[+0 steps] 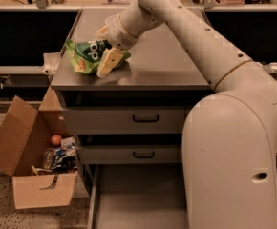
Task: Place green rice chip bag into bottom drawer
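Bag (87,56) lies on the cabinet top (167,63) near its left-front edge, gripper (105,56) right on it; it's wide open and closing, can't tell whether it grips. Risk: crinkly bag slips or gets shoved off toward the box (19,142), missing the open bottom drawer (138,199).

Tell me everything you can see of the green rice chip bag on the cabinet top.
The green rice chip bag is a crinkly, shiny, bright-green snack bag with a dark-green logo bearing white "pop" letters and pale chip pictures. It lies crumpled near the front left corner of the grey cabinet top. The gripper is at the bag's right end and overlaps it. Whether it has hold of the bag cannot be told.
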`<state>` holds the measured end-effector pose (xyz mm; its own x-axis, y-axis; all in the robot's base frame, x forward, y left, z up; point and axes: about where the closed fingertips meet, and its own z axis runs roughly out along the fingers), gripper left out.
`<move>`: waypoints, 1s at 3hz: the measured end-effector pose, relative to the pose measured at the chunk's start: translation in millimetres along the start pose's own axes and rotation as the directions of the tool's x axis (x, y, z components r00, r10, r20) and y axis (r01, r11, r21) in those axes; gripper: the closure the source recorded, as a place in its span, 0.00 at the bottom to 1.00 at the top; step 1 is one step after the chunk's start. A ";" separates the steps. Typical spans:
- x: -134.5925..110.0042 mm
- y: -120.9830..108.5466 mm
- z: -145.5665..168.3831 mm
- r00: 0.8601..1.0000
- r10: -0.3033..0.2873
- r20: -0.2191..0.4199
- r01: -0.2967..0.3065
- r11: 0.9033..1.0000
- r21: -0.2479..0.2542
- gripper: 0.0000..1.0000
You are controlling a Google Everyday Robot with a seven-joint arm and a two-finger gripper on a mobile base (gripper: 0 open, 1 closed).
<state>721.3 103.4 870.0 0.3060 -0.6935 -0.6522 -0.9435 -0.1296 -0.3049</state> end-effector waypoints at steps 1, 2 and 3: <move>-5.0 2.4 4.6 1.000 -0.021 0.006 0.021 1.000 -0.003 0.38; -18.2 18.3 -5.3 0.999 -0.037 0.034 0.036 0.999 0.013 0.63; -29.6 52.4 -25.0 0.997 -0.027 0.078 0.025 0.999 0.027 0.86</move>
<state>659.7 99.4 890.7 0.3403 -0.6322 -0.6960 -0.9318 -0.1275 -0.3398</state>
